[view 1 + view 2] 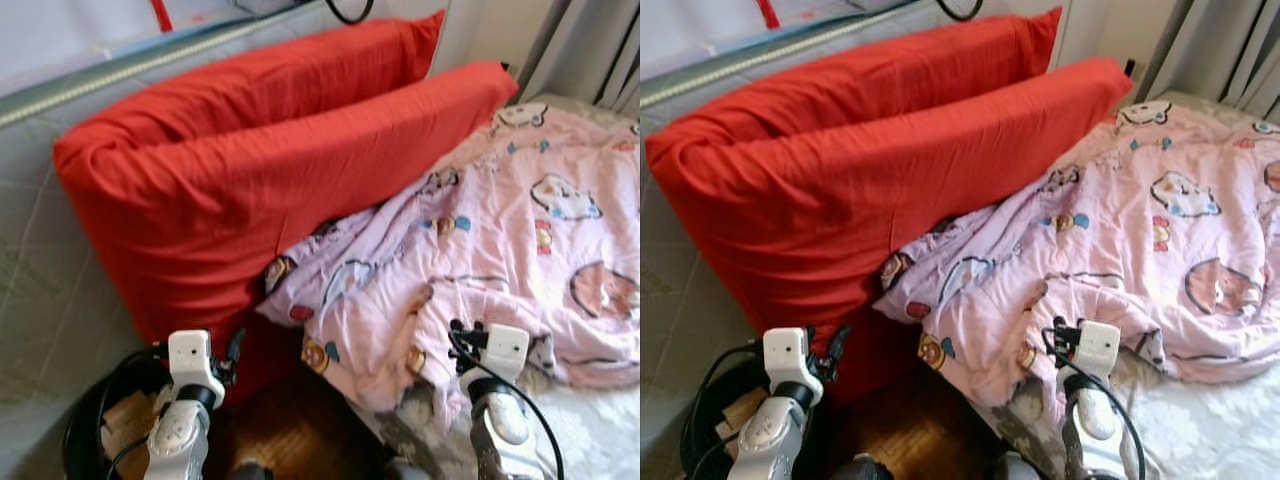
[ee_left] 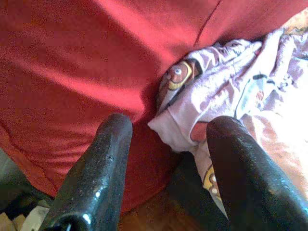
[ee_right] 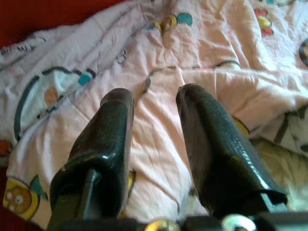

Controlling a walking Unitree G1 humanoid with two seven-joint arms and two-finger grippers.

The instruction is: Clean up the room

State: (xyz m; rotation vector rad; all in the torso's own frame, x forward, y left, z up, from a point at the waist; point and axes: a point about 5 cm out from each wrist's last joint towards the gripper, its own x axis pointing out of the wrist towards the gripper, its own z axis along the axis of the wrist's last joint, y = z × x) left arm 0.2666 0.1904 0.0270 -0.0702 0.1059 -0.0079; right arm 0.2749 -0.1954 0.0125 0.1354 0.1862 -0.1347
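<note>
Right wrist view: right gripper (image 3: 154, 101) has its two black fingers apart, nothing between them, hovering just above the crumpled pink cartoon-print cotton quilt (image 3: 202, 53). Cloth lies directly ahead of and beneath the fingertips; a raised fold runs roughly along the line of the fingers.

Left wrist view: left gripper (image 2: 166, 139) fingers also apart and empty. Ahead of it, the big red fabric-covered cushion (image 2: 72, 57). A corner of the quilt hangs off to the side of one finger, just beside it, not touching as far as I can tell.

Head views: quilt (image 1: 480, 250) heaped on the bed, its near edge drooping over the side toward the wooden floor (image 1: 290, 430). One long red cushion lies folded double, long axis running away from the robot toward the wall, its lower flank pressed against the quilt's edge. Black round bin (image 1: 100, 420) sits below the left arm; contents unclear.

Judgement: quilt is the item in hand. Right gripper is the nearer one, since the bulk of the cloth lies straight ahead of it; the left reaches only the hanging corner. The next move turns on descending onto the fold ahead of the right fingers. Risk: pinching a single thin layer.
</note>
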